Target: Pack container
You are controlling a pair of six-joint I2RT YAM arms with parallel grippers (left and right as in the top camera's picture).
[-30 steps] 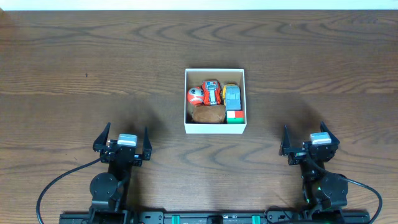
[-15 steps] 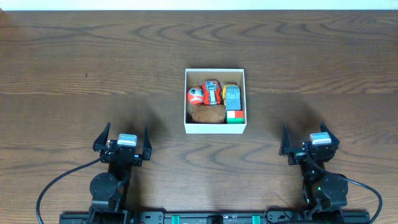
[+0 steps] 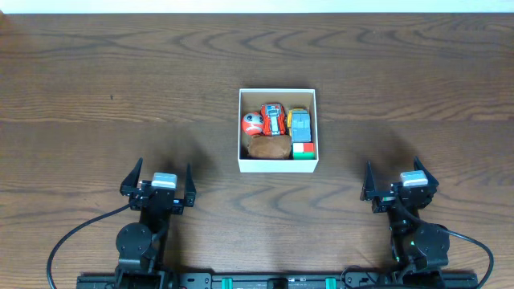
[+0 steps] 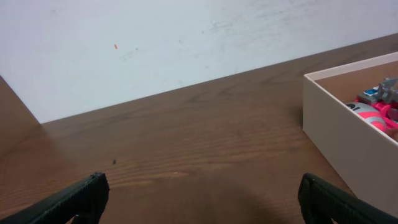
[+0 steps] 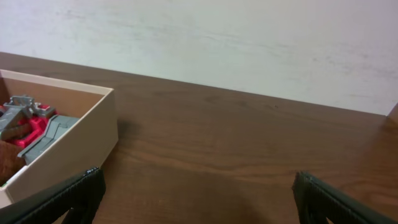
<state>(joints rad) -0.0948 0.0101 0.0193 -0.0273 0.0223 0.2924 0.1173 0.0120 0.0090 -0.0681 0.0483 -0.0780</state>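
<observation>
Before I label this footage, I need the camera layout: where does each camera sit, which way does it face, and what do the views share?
Overhead: above the table, looking straight down at the container; both arms show, left gripper and right gripper open.
Left wrist: low on the left arm, facing the far wall; left fingers at bottom corners, container at right.
Right wrist: the same, mirrored; right fingers below, container at left.
Shared: all three see the container.

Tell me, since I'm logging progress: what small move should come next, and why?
Probably none; leave both arms parked. The container already holds the toys, no toy shows outside it, and the left gripper and right gripper sit open and empty, back from the box.
</observation>
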